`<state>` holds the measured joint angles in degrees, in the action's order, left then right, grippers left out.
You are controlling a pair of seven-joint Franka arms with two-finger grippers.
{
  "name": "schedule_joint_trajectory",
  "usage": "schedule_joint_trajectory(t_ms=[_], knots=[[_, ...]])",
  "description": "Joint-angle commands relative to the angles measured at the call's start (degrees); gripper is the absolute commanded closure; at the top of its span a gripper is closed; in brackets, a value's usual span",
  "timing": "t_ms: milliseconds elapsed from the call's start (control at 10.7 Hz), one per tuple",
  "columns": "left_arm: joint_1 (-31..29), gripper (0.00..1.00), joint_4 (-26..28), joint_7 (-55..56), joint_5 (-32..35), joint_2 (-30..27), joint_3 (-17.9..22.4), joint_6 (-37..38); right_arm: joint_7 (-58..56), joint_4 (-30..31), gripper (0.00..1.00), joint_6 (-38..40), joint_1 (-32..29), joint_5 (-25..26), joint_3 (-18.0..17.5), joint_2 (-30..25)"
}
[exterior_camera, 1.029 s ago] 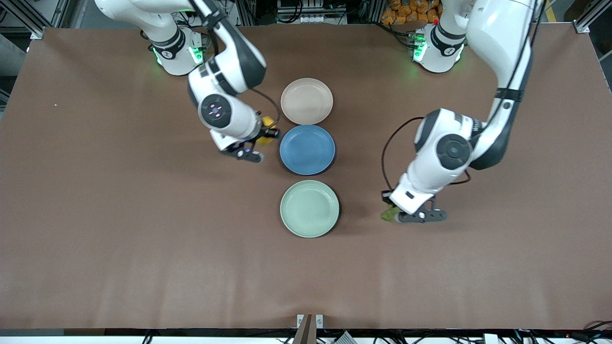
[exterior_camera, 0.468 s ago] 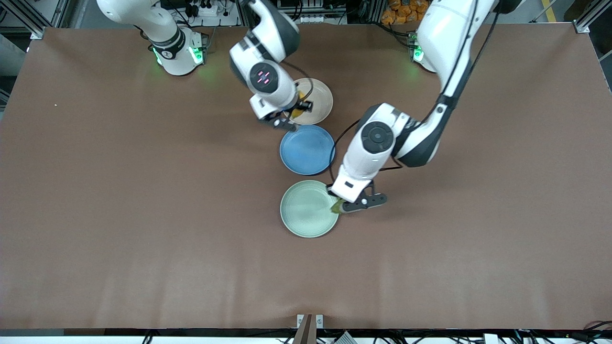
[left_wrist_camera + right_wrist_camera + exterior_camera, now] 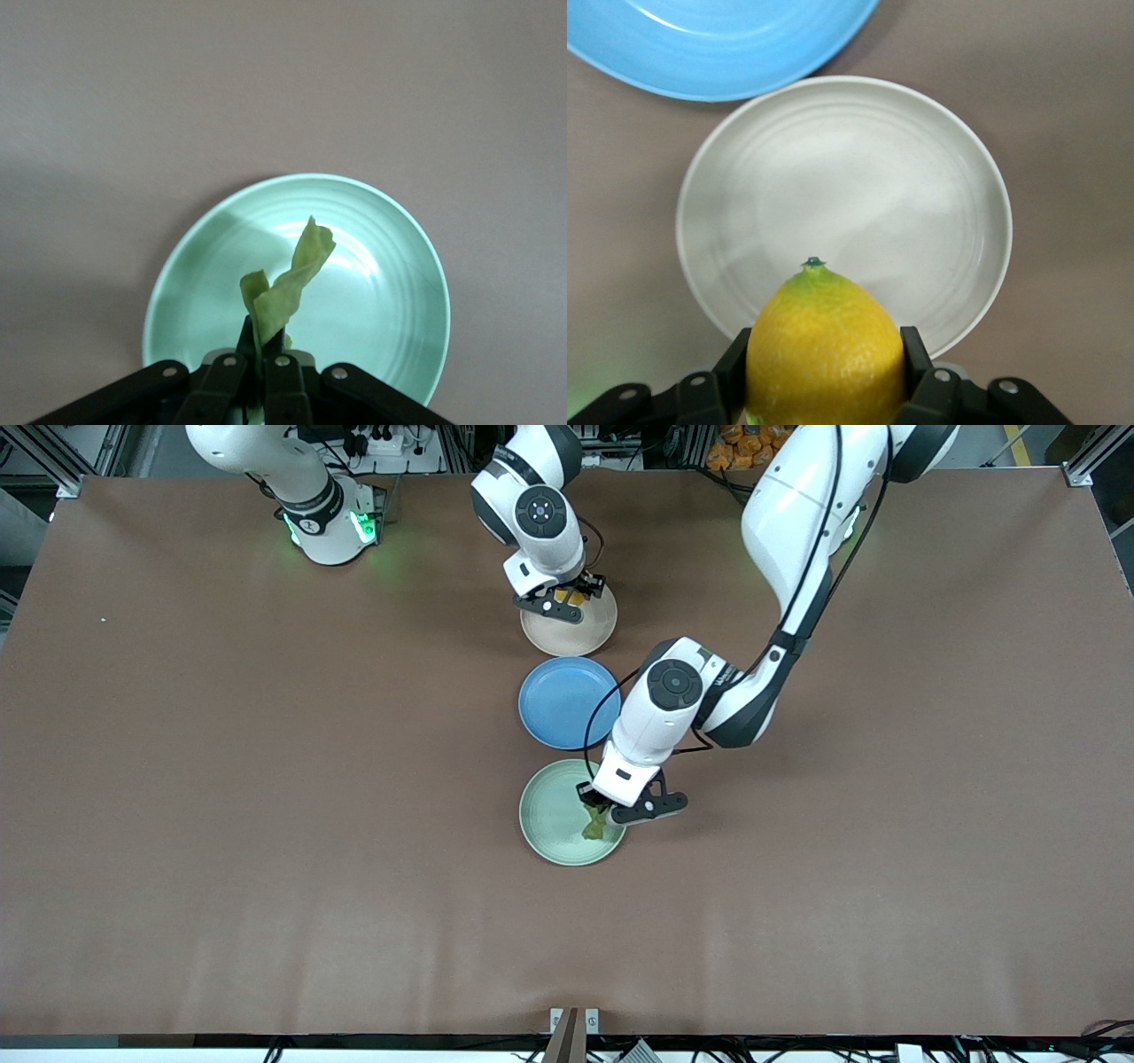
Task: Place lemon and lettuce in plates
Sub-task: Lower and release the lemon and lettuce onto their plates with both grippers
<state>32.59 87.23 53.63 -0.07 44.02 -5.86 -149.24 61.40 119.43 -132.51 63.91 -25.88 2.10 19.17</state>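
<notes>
Three plates are seen in a row down the middle of the brown table, from the robots' bases toward the front camera.

In the front view the right gripper is found first, over the beige plate, which is the plate closest to the bases. The lemon is grasped between its fingers. In the right wrist view the lemon is seen clamped on both sides by the dark pads, with its small pointed tip directed toward the middle of the beige plate. The lemon is held in the air above this plate and is not yet laid on it. A part of the blue plate is also seen in this view, just beside the beige one.

The blue plate lies between the two other plates and nothing is seen in it.

The mint green plate is the nearest to the front camera. The left gripper is placed over the edge of this plate that is toward the left arm's end of the table. Its fingers are closed on the lettuce. In the left wrist view the lettuce is seen as a pale green folded leaf that is pinched at one end and is extended over the inside of the mint green plate. Whether the leaf touches the plate cannot be told.
</notes>
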Motion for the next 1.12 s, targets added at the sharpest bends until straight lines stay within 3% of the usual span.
schedule_joint_trajectory(t_ms=[0, 94, 187, 281, 561, 842, 1029], knots=[[1.8, 0.89, -1.8, 5.1, 0.2, 1.5, 0.7, -2.0, 0.0, 0.5, 1.00, -3.4, 0.1, -0.8, 0.7, 2.9], [1.8, 0.17, -1.7, 5.2, 0.2, 1.3, 0.7, -1.9, 0.0, 0.5, 1.00, -4.6, 0.1, -0.8, 0.7, 4.0], [1.9, 0.00, -1.6, 5.2, 0.4, 0.8, 1.2, -1.3, 0.1, 0.5, 1.00, -5.5, 0.0, -0.7, 1.0, 5.0], [1.7, 0.00, -1.7, 5.1, 0.4, -0.1, 1.4, 0.2, 0.1, 0.2, 0.84, -5.6, -0.6, -0.5, 1.7, 5.9], [1.2, 0.00, -1.8, 4.9, 0.4, -5.0, 2.3, 5.9, 0.1, -0.1, 0.00, -5.5, -0.4, -0.1, 2.3, 6.1], [0.7, 0.00, -1.8, 4.6, 0.5, -10.2, 3.3, 12.0, -0.2, -1.1, 0.00, -5.2, -1.2, 0.1, 2.9, 6.0], [0.7, 0.00, -1.8, 4.1, 0.6, -12.2, 4.0, 14.6, -0.6, -2.5, 0.00, -4.9, -1.6, 1.3, 5.3, 6.0]])
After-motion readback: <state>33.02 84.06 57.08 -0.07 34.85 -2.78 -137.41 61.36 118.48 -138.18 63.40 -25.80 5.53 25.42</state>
